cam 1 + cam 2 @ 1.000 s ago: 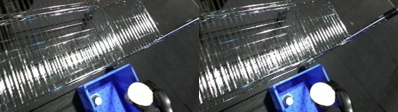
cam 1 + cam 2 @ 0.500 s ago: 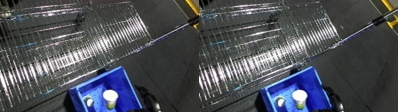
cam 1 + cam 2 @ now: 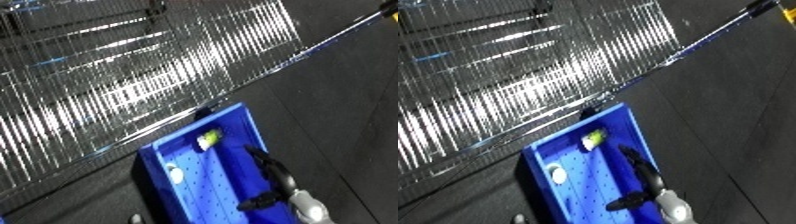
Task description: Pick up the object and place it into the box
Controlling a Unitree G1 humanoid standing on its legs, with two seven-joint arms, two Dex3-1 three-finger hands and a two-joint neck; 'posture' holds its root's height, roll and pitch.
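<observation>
A blue bin (image 3: pixel 169 200) with a perforated floor fills the lower middle of both eye views. A small white and yellow-green object (image 3: pixel 209 139) lies inside it near the far wall. My right hand (image 3: pixel 274 172) reaches over the bin's right side on a silver wrist. Its black fingers are stretched out toward the object and its thumb points left, and nothing is held. A short gap separates the fingertips from the object. The left hand shows in neither view.
A small white round item (image 3: pixel 558 174) rests on the bin floor at the left. A wire shelf rack (image 3: pixel 133 75) with a long metal post (image 3: pixel 709 35) stands right behind the bin. Dark floor (image 3: pixel 346 110) lies to the right.
The right hand held a white-topped object above the bin; now the object lies in the bin's far end and the hand is open. The camera has also shifted.
</observation>
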